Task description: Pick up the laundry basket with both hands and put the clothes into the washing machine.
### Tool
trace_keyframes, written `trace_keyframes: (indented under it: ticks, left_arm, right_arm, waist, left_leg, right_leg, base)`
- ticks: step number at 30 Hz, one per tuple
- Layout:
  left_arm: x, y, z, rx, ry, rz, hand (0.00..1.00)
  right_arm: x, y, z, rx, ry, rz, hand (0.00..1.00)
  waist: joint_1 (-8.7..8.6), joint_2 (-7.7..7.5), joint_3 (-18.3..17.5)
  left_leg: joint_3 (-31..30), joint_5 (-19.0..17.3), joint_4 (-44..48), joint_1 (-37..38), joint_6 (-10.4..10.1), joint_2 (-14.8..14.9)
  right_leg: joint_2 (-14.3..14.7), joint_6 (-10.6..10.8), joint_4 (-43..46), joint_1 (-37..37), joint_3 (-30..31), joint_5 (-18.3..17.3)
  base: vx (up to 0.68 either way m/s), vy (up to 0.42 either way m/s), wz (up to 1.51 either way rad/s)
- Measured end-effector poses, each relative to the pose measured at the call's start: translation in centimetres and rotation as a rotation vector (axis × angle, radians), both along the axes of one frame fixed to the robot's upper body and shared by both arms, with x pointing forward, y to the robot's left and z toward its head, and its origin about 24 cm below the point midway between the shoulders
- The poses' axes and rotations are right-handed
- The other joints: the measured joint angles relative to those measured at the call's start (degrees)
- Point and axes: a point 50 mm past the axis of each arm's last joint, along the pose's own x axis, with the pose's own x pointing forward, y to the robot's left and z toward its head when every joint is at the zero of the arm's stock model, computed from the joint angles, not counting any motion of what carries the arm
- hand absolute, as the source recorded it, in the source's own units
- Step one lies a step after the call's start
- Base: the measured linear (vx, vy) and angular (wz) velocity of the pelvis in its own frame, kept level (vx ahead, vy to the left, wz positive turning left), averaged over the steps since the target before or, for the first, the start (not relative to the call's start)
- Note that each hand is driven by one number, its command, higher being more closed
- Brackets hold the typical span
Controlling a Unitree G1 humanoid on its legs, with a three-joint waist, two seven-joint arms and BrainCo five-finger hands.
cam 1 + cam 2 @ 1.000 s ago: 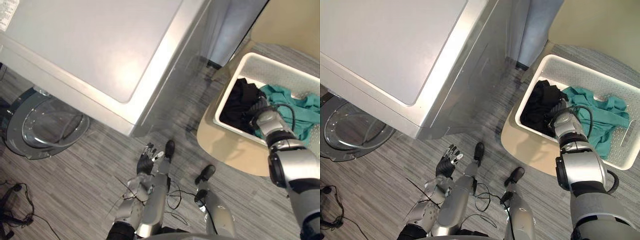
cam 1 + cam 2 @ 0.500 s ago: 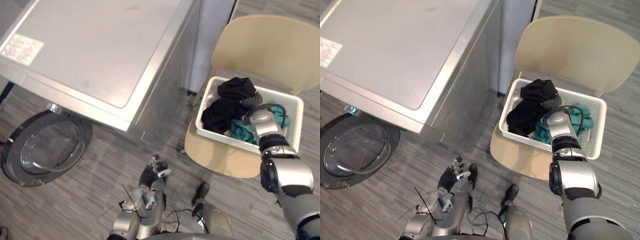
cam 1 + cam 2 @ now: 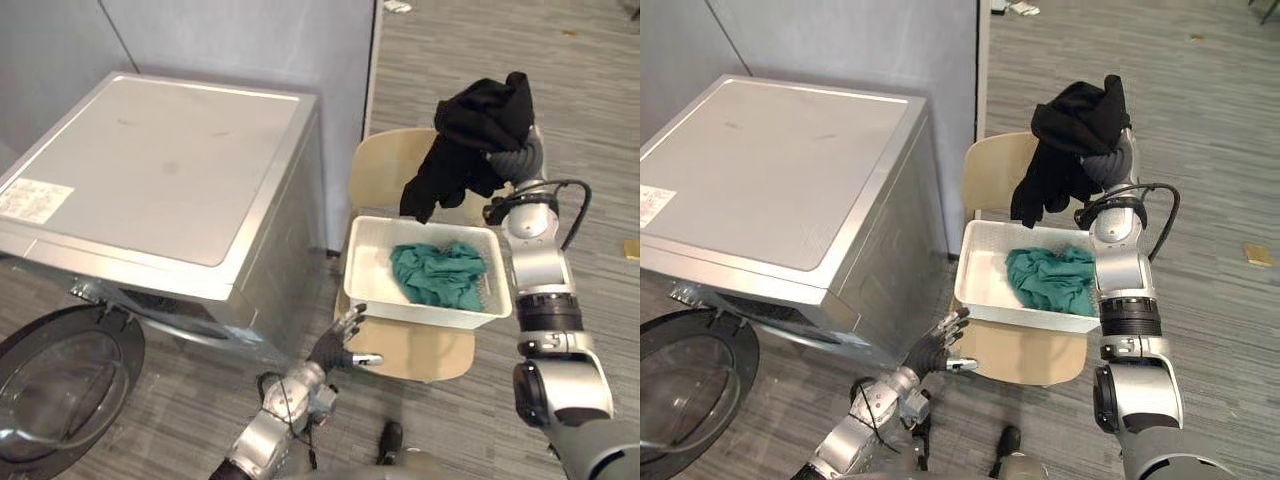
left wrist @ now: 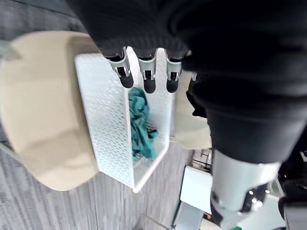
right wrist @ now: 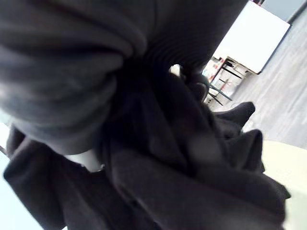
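Note:
The white laundry basket (image 3: 415,312) sits on a beige chair (image 3: 420,352) beside the washing machine (image 3: 160,190). A teal garment (image 3: 437,275) lies inside it. My right hand (image 3: 518,158) is raised well above the basket, shut on a black garment (image 3: 468,135) that hangs bunched from it; that cloth (image 5: 192,158) wraps round the hand in the right wrist view. My left hand (image 3: 335,348) is low by the chair's front edge, open and holding nothing. Past its fingers (image 4: 147,79) the basket (image 4: 108,129) and the teal garment (image 4: 139,120) show.
The machine's round door (image 3: 60,385) lies swung open at the lower left, close to the floor. A grey wall (image 3: 230,40) stands behind the machine. Striped grey flooring (image 3: 590,90) spreads to the right of the chair.
My right hand has lifted the black garment out of the basket and high above it. The camera has tilted up and back. My left hand has come nearer the chair.

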Motion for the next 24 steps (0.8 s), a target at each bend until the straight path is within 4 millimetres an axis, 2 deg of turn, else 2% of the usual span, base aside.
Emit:
trace_keyframes:
  ticks: [3,5,7,9,11,12,14,16,20,24]
  left_arm:
    - [0.9,-0.6,1.0,-0.014,-0.045,-0.008,0.0]
    - [1.6,-1.0,2.6,-0.029,-0.113,-0.014,0.0]
    - [2.5,-1.2,4.0,-0.018,-0.189,-0.01,0.0]
    - [4.1,-1.1,6.1,-0.006,-0.289,0.04,0.0]
    - [4.9,-1.0,7.1,0.027,-0.355,0.066,0.0]
    - [5.7,-1.0,8.4,0.079,-0.441,0.081,0.0]
    - [6.4,-0.8,9.4,0.122,-0.517,0.106,0.0]
    - [7.0,-0.5,10.4,0.183,-0.591,0.146,0.0]
    - [7.9,0.0,11.9,0.321,-0.728,0.229,0.0]
    - [8.4,0.4,12.7,0.368,-0.78,0.274,0.0]
  right_arm:
    - [-1.0,0.8,0.9,-0.015,-0.069,0.033,1.0]
    - [-1.6,1.9,1.5,-0.016,-0.123,0.073,1.0]
    - [-2.4,3.1,1.7,-0.032,-0.16,0.122,1.0]
    - [-3.5,4.8,1.3,-0.047,-0.18,0.218,1.0]
    - [-3.9,5.5,0.8,-0.05,-0.175,0.27,1.0]
    - [-4.4,6.0,0.4,-0.049,-0.164,0.324,1.0]
    - [-4.7,6.3,0.1,-0.038,-0.157,0.369,1.0]
    - [-5.0,6.8,-0.1,-0.023,-0.151,0.427,1.0]
    - [-6.2,6.9,-0.7,0.0,-0.151,0.492,1.0]
    - [-6.5,7.0,-1.4,0.013,-0.126,0.517,1.0]
  waist:
    - [-0.2,0.1,-1.79]
    - [-1.34,-0.01,-2.51]
    - [-1.53,-0.02,-2.53]
    - [-1.53,0.0,-3.36]
    - [-1.71,-0.02,-3.82]
    - [-1.75,0.0,-4.04]
    - [-2.16,-0.01,-4.07]
    - [-3.29,-0.09,-4.14]
    - [-3.74,-0.51,-4.58]
    - [-4.31,-0.72,-4.91]
  left_leg:
    - [1.0,-0.05,-0.02,0.29,-0.06,0.13]
    - [1.22,-0.05,0.01,0.71,-0.06,0.09]
    - [1.97,-0.2,0.01,1.65,-0.09,0.1]
    - [3.16,-0.35,-0.03,1.94,-0.01,0.08]
    - [3.56,-0.35,-0.15,1.95,-0.01,0.06]
    - [4.0,-0.37,-0.31,2.15,0.01,0.05]
    - [4.2,-0.4,-0.32,2.29,0.07,0.01]
    - [4.33,-0.4,-0.33,2.32,0.07,-0.03]
    - [5.06,-0.45,-0.33,2.37,0.12,-0.09]
    - [5.62,-0.51,-0.35,2.35,0.21,-0.18]
  right_leg:
    - [0.28,0.28,-0.87,0.12,0.67,0.26]
    - [0.3,-0.06,-0.86,0.35,1.06,0.6]
    - [0.35,-0.09,-1.1,0.88,2.05,0.93]
    - [0.48,0.32,-2.21,1.03,2.63,1.57]
    - [0.51,0.39,-2.62,1.03,3.02,1.87]
    - [0.49,0.53,-2.75,1.06,3.53,2.08]
    - [0.42,0.62,-2.84,1.06,3.7,2.16]
    - [0.3,0.79,-2.88,0.99,3.87,2.27]
    - [0.3,0.98,-3.58,0.94,5.07,2.9]
    - [0.35,0.89,-4.46,1.05,5.23,3.67]
  base:
    - [0.01,-0.001,-0.16]
    - [0.01,0.01,-0.07]
    - [0.0,0.017,-0.2]
    - [-0.01,0.019,-0.28]
    - [-0.01,0.014,-0.14]
    - [-0.02,0.013,-0.13]
    - [-0.02,0.011,-0.07]
    - [-0.02,0.012,-0.04]
    - [0.02,0.003,-0.1]
    - [0.02,-0.006,-0.09]
